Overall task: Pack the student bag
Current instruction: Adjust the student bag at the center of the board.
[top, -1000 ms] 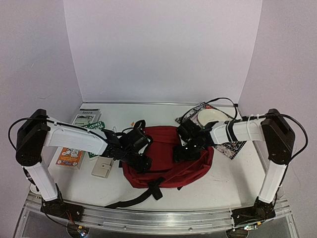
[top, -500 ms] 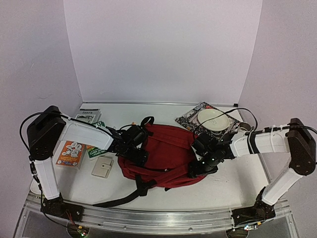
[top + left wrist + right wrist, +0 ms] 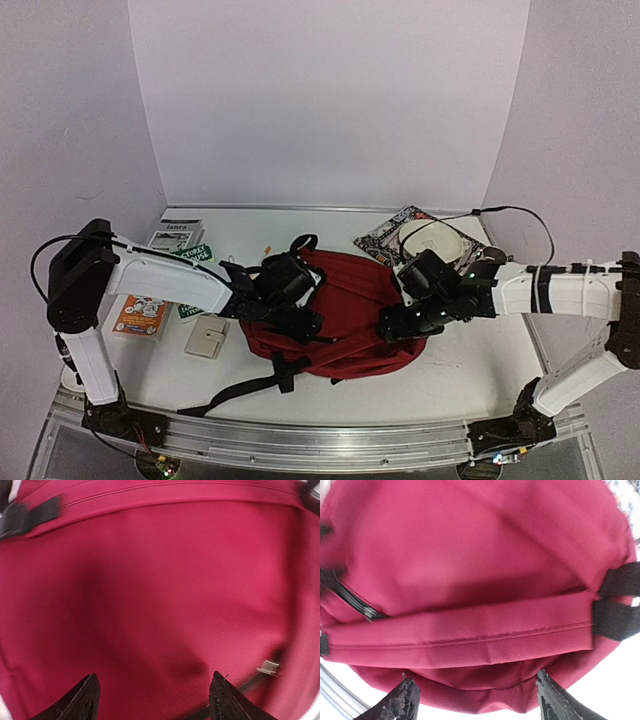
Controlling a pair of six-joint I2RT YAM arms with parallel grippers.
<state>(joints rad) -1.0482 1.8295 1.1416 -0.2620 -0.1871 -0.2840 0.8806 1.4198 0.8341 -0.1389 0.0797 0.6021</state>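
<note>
The student bag [image 3: 350,300], dark red with black straps, lies flat in the middle of the table. My left gripper [image 3: 300,322] hangs over its left part. In the left wrist view red fabric [image 3: 160,580] fills the frame, and the left gripper [image 3: 154,692] is open with its tips wide apart just above the cloth. My right gripper [image 3: 397,325] is at the bag's right front edge. In the right wrist view the right gripper [image 3: 475,697] is open, its tips straddling the bag's rounded edge [image 3: 485,690] below a padded shoulder strap [image 3: 470,635]; a black zipper [image 3: 355,605] shows at the left.
A white booklet [image 3: 178,235], a green card [image 3: 195,255], an orange pack [image 3: 140,312] and a beige item [image 3: 207,338] lie left of the bag. A white plate [image 3: 435,240] sits on a patterned cloth [image 3: 385,240] at the back right. A black strap [image 3: 240,395] trails toward the front edge.
My right arm shifted a little over the bag's right side. The bag shifted and turned a little. My left gripper slid further onto the bag.
</note>
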